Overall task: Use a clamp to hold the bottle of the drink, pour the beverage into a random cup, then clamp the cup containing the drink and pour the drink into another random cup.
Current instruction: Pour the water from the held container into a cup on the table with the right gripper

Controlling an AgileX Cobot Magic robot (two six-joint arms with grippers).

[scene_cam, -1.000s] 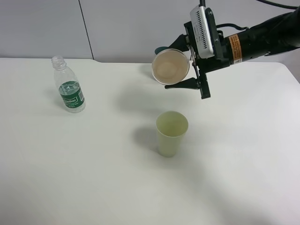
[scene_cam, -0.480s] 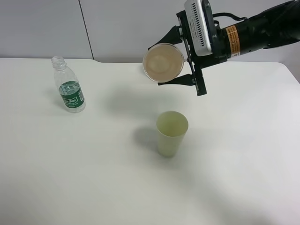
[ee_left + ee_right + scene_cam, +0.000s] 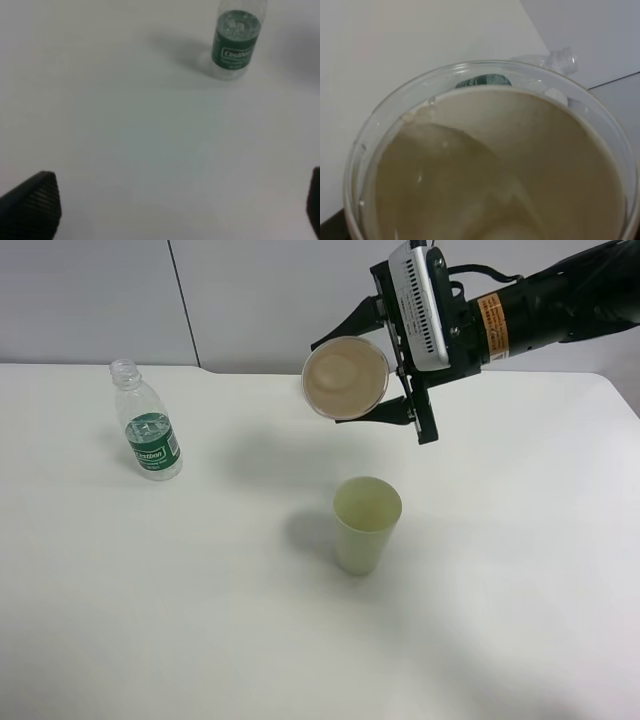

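Right hand [image 3: 335, 382] clasping cup [image 3: 348, 376], left hand [image 3: 175, 205] wrist-only

table [image 3: 200, 640]: white and flat | bottle [image 3: 147, 422]: stood up straight on the table at the left, no cap, green label | pale green cup [image 3: 366, 524]: stood up straight near the middle, open top, well apart from the bottle

right fingers [image 3: 385, 365] clamp tipped cup [image 3: 346, 378] above green cup [image 3: 366, 524]
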